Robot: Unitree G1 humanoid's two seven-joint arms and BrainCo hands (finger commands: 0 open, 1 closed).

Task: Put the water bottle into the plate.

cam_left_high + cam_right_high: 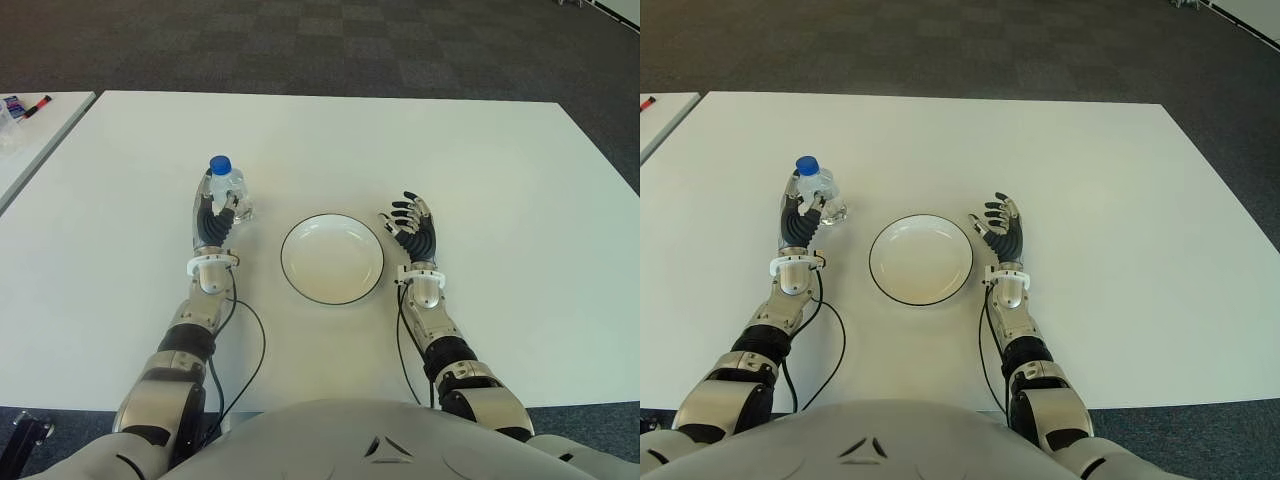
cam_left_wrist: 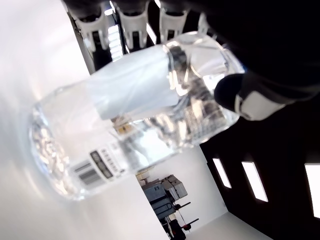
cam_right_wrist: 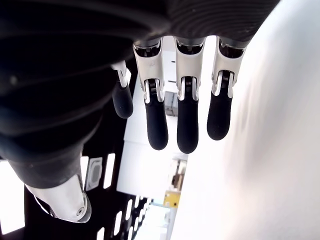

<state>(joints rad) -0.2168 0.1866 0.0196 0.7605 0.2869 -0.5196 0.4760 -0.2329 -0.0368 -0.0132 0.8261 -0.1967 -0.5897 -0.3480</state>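
Left hand (image 1: 214,222) is reaching forward, left of the plate (image 1: 332,259), fingers curling around the water bottle (image 1: 226,188), thumb pressing its side. Right hand (image 1: 414,232) is showing just right of the plate, palm inward, fingers (image 3: 156,126) extending straight, holding nothing.

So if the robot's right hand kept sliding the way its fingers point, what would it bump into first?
Probably nothing. The right hand, open beside the plate, points away from the robot over bare white table to its far edge. The plate stays off to its left.

Light: bright, even, from overhead.
Shadows: faint on the white table (image 1: 500,200).
Wrist views: backlit, hands dark silhouettes.
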